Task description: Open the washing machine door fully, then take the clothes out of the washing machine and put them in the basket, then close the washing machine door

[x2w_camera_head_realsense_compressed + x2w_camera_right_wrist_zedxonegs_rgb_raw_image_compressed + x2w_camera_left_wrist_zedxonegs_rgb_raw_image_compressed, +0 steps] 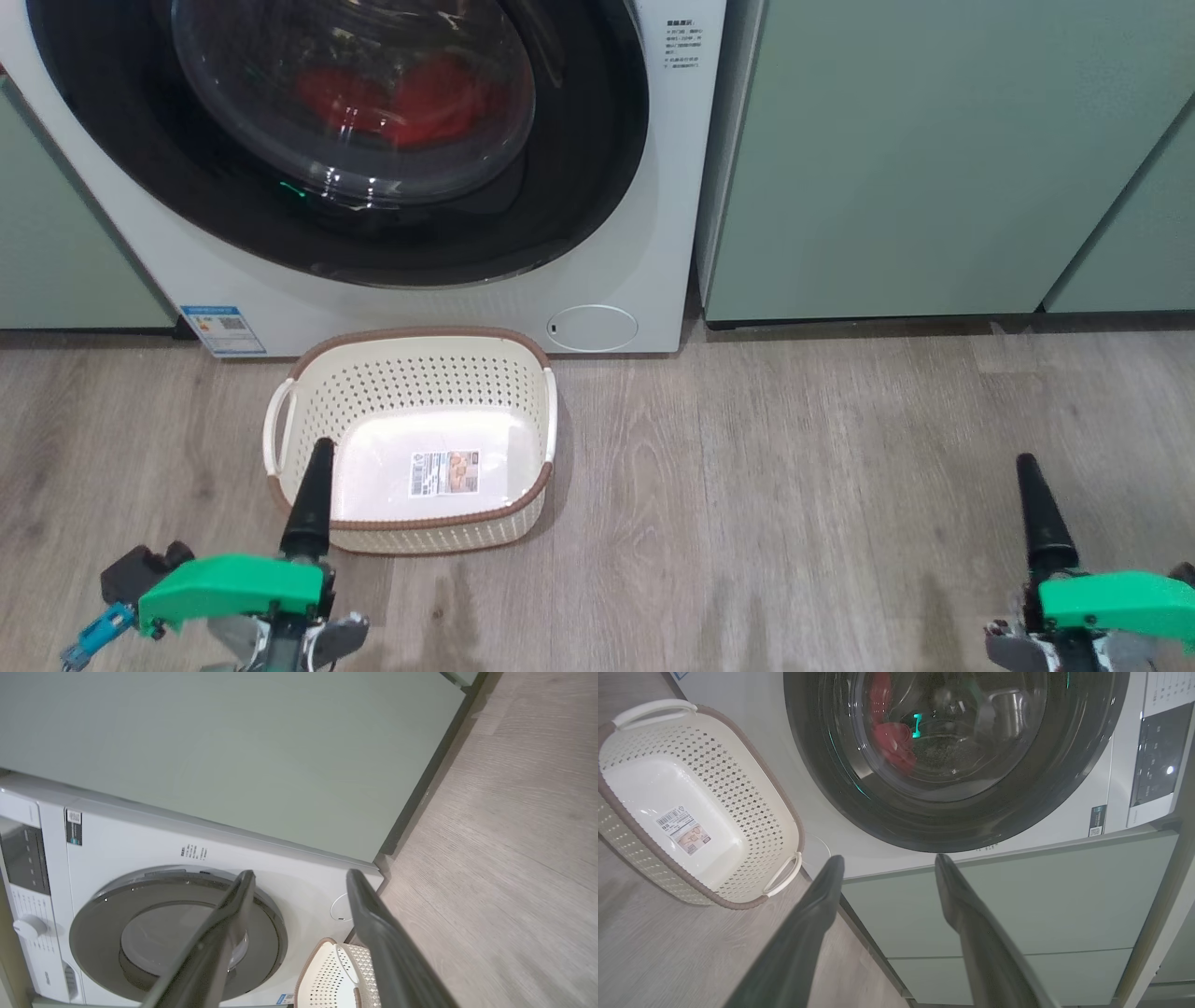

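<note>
None of the steps done: the washing machine door [579, 187] is looking shut, sitting flat on the front of the washing machine [653, 280].
Clothes: the red clothes [411, 93] are lying inside the drum and showing through the door's glass.
Basket: the basket [420, 333] is sitting on the floor [794, 467] just in front of the washing machine, under the door. It is holding nothing but a paper label [444, 473] on its bottom.
Left claw: the left claw [888, 857] is hanging with its two fingers spread apart, pinching nothing, close to the basket's near left corner.
Right claw: the right claw [301, 872] is also hanging spread and pinching nothing, well apart from the basket, off to the right.
Left to do: all of it, I am thinking. That means opening the door wide, pulling the clothes out, dropping them in the basket, then shutting the door.
Floor: grey-brown wood planks are lying flat, with some dark smudges showing at the near edge.
Room: pale green cabinets [934, 159] are standing on both sides of the washing machine. A blue label [222, 329] is sticking at its low left corner and a small round flap [592, 328] is sitting at its low right.
</note>
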You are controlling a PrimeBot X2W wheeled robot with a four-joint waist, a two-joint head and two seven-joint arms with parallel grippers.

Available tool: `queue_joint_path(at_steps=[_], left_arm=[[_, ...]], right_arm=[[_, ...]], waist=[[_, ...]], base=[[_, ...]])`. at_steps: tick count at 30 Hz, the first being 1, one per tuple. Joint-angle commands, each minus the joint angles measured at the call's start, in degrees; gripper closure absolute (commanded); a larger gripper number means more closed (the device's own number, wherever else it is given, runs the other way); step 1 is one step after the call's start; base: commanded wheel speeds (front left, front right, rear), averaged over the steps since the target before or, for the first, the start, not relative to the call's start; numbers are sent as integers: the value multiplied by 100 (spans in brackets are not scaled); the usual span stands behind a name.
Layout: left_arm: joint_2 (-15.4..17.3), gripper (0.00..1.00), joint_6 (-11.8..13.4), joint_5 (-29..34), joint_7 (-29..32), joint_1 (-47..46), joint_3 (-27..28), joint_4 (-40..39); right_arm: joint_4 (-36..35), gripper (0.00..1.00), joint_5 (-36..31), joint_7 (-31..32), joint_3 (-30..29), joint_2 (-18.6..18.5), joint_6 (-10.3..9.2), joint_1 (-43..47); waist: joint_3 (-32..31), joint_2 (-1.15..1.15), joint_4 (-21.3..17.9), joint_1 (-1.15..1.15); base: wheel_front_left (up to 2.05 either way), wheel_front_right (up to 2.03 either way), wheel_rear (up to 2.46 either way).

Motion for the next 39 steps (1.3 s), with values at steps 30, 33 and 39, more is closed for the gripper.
queue_joint_path(at_steps=[30,33,39], left_arm=[[75,0,432,2674,-549,-417,-346,-632],[82,0,455,2890,-600,-434,-375,-650],[102,0,518,3322,-701,-465,-404,-676]], right_arm=[[-454,0,-2620,-546,256,-60,-2,-391],[-466,0,-2839,-597,276,-62,-2,-409],[-507,0,-3278,-698,318,-68,-2,-441]], waist=[[-4,0,0,0],[-2,0,4,0],[1,0,5,0]], base=[[0,0,0],[0,0,0],[0,0,0]])
